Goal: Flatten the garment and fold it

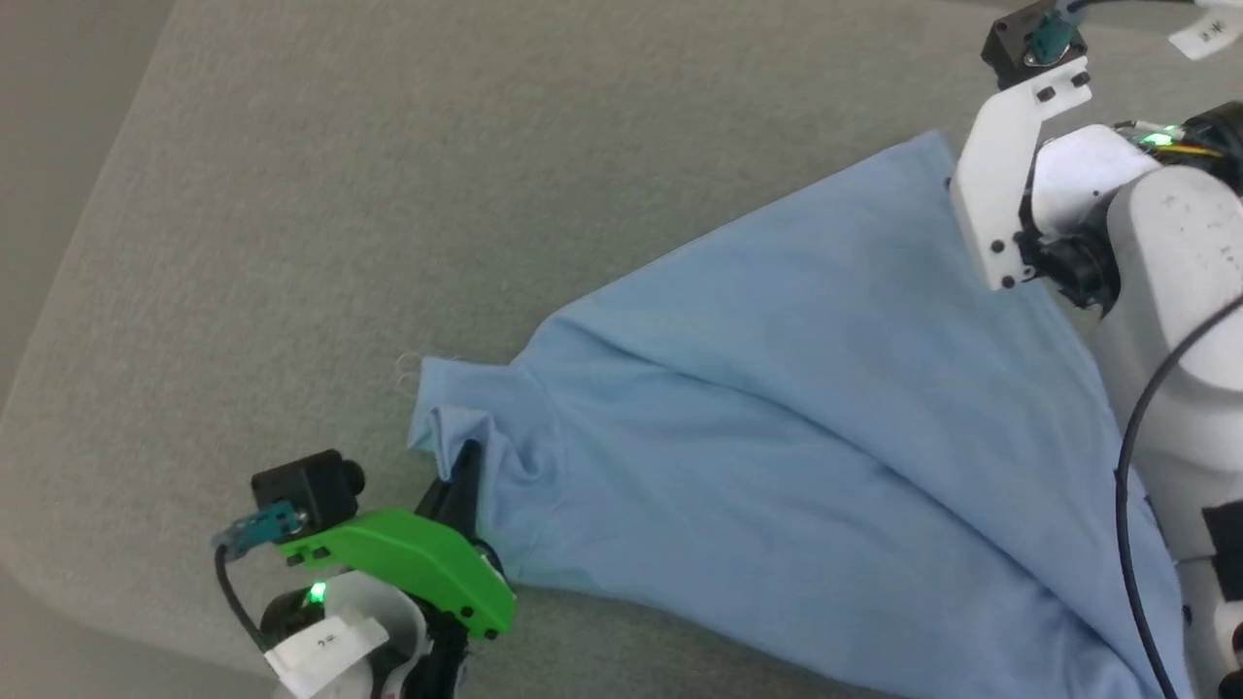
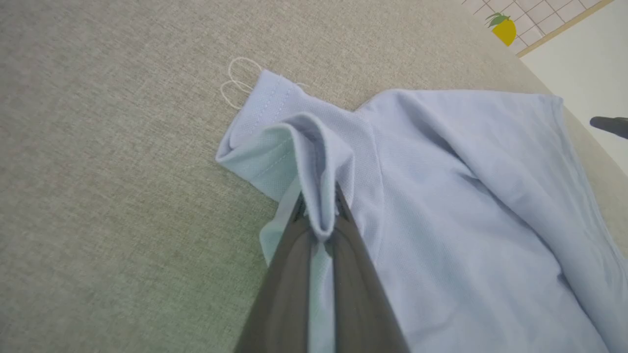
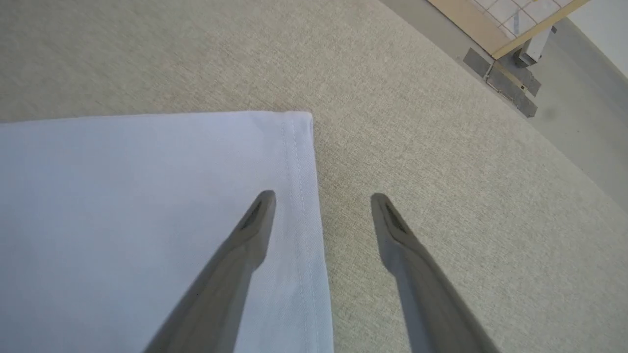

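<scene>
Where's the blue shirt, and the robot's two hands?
blue shirt (image 1: 825,408): head view, middle of the cloth.
left hand (image 2: 319,206): left wrist view, between tips pinching a shirt fold.
right hand (image 3: 322,196): right wrist view, between its open tips.

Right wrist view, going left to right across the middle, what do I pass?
The garment, one finger of the open right gripper over the garment's hem, bare grey table surface, the other finger, more grey table surface.

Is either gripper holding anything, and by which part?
The left gripper is shut on the garment, pinching a raised fold beside a stitched edge. The right gripper is open at a hemmed corner, holding nothing.
</scene>
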